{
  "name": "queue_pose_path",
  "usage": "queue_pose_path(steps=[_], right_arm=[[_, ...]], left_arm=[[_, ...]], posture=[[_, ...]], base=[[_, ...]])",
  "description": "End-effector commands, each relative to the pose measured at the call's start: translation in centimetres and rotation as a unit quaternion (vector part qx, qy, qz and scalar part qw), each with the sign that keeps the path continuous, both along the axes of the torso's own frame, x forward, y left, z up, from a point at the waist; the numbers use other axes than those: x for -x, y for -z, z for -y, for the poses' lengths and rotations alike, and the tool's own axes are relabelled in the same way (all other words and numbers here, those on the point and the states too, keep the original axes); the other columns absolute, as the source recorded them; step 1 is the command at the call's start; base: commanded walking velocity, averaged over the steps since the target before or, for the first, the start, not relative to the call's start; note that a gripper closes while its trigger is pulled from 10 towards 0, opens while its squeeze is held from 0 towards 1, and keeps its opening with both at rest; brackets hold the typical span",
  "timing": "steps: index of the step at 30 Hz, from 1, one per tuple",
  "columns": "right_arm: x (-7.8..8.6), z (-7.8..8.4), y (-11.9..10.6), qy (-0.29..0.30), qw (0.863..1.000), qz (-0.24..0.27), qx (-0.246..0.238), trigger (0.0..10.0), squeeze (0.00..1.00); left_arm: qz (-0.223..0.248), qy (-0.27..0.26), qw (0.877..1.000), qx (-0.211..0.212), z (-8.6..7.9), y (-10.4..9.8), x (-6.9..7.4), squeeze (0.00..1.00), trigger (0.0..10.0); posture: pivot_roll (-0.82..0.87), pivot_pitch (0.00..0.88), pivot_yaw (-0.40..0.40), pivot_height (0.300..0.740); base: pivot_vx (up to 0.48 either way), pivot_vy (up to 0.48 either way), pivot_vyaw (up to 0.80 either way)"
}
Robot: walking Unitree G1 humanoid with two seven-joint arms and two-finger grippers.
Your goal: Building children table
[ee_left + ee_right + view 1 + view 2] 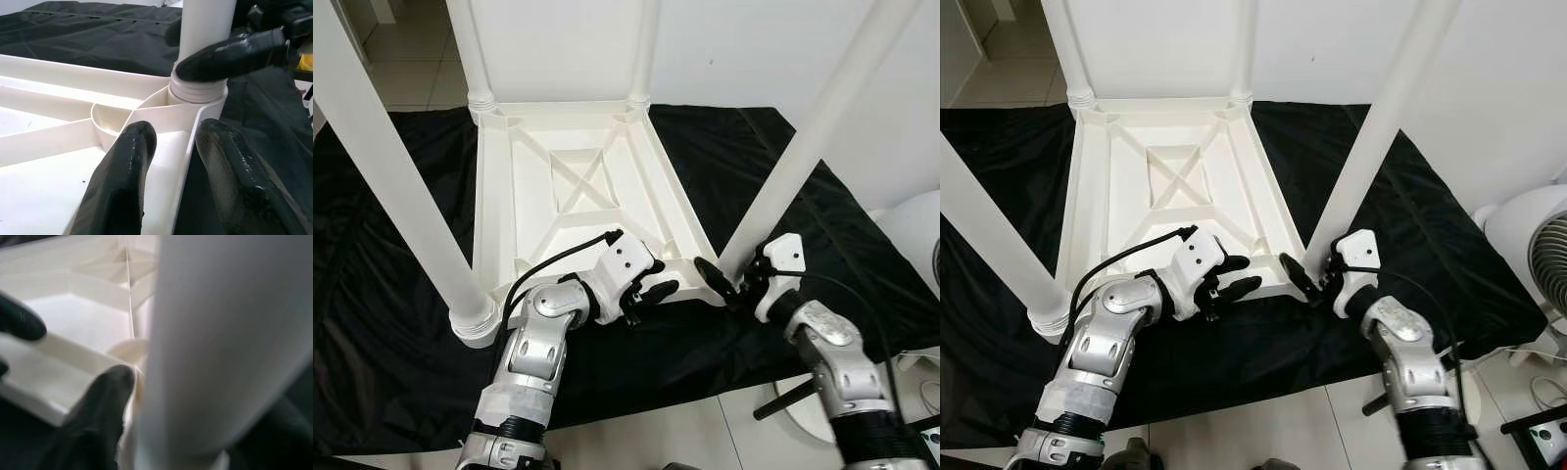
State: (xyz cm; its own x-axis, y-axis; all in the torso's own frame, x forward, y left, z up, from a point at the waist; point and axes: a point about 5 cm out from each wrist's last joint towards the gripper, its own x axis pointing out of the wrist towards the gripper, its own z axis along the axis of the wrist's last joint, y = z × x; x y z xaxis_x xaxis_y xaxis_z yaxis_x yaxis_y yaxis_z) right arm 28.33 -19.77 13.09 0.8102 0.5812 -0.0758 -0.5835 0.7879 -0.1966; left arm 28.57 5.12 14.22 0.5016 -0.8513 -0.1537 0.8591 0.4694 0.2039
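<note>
A white plastic children's table (533, 186) lies upside down on a black cloth (382, 362), with its legs pointing up. My left gripper (656, 287) is open at the near rim, one finger (122, 181) over the inside of the rim and the other outside it. The near right leg (813, 127) stands in its corner socket (198, 90). My right gripper (729, 279) is open around the base of that leg; one finger (98, 411) is at its side, and the other is hidden behind it.
The near left leg (391, 166) rises close to my left arm. Two far legs (470, 49) (644, 49) stand by the white wall. A white fan (1538, 245) sits on the tiled floor at the right, beside cables.
</note>
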Motion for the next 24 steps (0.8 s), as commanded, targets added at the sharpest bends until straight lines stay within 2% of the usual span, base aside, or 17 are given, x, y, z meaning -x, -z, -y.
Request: queue_pose_path(steps=[1, 7, 13, 14, 16, 17, 18, 19, 21, 23, 24], right_arm=[[0.1, -0.3, 0.3, -0.023, 1.000, -0.009, 0.009, 0.0, 0.00], [0.0, -0.2, 0.4, -0.028, 0.999, -0.013, 0.009, 0.0, 0.00], [0.4, -0.9, 0.6, -0.026, 1.000, -0.016, -0.008, 0.0, 0.00], [0.4, -1.0, 0.5, -0.013, 1.000, -0.011, -0.015, 0.5, 0.00], [0.4, -1.0, 0.5, -0.013, 1.000, -0.011, -0.015, 0.5, 0.00], [0.4, -1.2, 0.4, -0.004, 1.000, -0.011, -0.026, 10.0, 0.00], [0.3, -1.4, 0.3, 0.030, 0.999, -0.004, -0.034, 10.0, 0.00], [0.3, -1.4, 0.3, 0.030, 0.999, -0.004, -0.034, 10.0, 0.00], [0.2, -1.9, -0.1, 0.106, 0.992, 0.010, -0.060, 10.0, 0.00], [0.2, -1.9, -0.1, 0.106, 0.992, 0.010, -0.060, 10.0, 0.00], [0.4, -2.1, -0.3, 0.138, 0.988, 0.019, -0.069, 10.0, 0.00]], left_arm=[[0.039, -0.195, 0.980, 0.020, -1.1, -0.3, -1.4, 0.00, 10.0], [0.041, -0.200, 0.979, 0.018, -1.2, -0.3, -1.4, 0.00, 10.0], [0.040, -0.204, 0.978, 0.017, -1.3, -0.4, -1.4, 0.00, 10.0], [0.040, -0.205, 0.978, 0.017, -1.3, -0.3, -1.4, 0.00, 10.0], [0.040, -0.205, 0.978, 0.017, -1.3, -0.3, -1.4, 0.00, 10.0], [0.039, -0.205, 0.978, 0.016, -1.4, -0.3, -1.3, 0.00, 10.0], [0.039, -0.205, 0.978, 0.016, -1.4, -0.3, -1.4, 0.00, 10.0], [0.039, -0.205, 0.978, 0.016, -1.4, -0.3, -1.4, 0.00, 10.0], [0.039, -0.204, 0.978, 0.016, -1.4, -0.4, -1.4, 0.00, 10.0], [0.039, -0.204, 0.978, 0.016, -1.4, -0.4, -1.4, 0.00, 10.0], [0.039, -0.203, 0.978, 0.016, -1.4, -0.4, -1.4, 0.00, 10.0]], posture=[[0.03, 0.014, -0.053, 0.740], [0.03, 0.015, -0.058, 0.740], [0.04, 0.017, -0.063, 0.740], [0.04, 0.017, -0.062, 0.740], [0.04, 0.017, -0.062, 0.740], [0.04, 0.018, -0.062, 0.740], [0.04, 0.018, -0.062, 0.740], [0.04, 0.018, -0.062, 0.740], [0.04, 0.023, -0.058, 0.740], [0.04, 0.023, -0.058, 0.740], [0.03, 0.023, -0.055, 0.740]], base=[[0.000, 0.000, 0.00], [0.000, 0.000, 0.00], [0.000, 0.000, 0.00], [0.000, 0.000, 0.00], [0.000, 0.000, 0.00], [0.000, 0.000, 0.00], [0.000, 0.000, 0.00], [0.000, 0.000, 0.00], [0.000, 0.000, 0.00], [0.000, 0.000, 0.00], [0.000, 0.000, 0.00]])
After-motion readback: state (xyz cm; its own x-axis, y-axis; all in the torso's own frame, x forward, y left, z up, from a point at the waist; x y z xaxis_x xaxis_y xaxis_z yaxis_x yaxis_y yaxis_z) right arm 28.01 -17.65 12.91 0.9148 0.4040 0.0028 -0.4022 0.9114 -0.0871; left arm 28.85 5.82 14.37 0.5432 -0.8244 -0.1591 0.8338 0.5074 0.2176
